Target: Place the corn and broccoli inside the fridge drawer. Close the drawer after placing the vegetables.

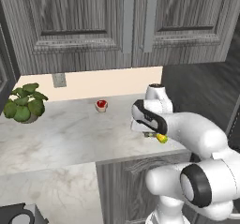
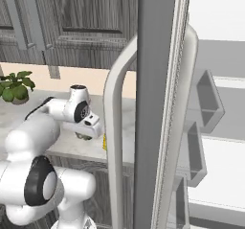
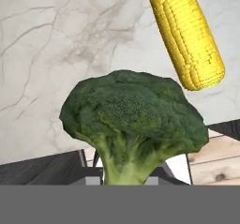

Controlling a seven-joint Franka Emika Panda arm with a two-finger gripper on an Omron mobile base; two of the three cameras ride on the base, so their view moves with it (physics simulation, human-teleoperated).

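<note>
A potted plant (image 1: 24, 104) sits at the far left of the marble tabletop (image 1: 61, 134), with a small red cup (image 1: 101, 106) farther right. Near the tabletop's right front edge, the gripper (image 1: 149, 133) is clenched around the stem of the broccoli (image 3: 132, 120), whose head fills the hand view. The corn (image 3: 186, 33) lies on the marble just beside the broccoli. The open fridge door (image 2: 155, 108) stands at right.

Broccoli (image 3: 133, 120) in pincer over surface (image 1: 70, 134) near front edge, corn (image 3: 186, 33) just beside it, apart. Pincer (image 1: 146, 133) at surface's right end. Potted plant (image 1: 26, 102) far left, small cup (image 1: 101, 105) mid-surface toward back wall. Fridge door (image 2: 158, 103) right of surface.
</note>
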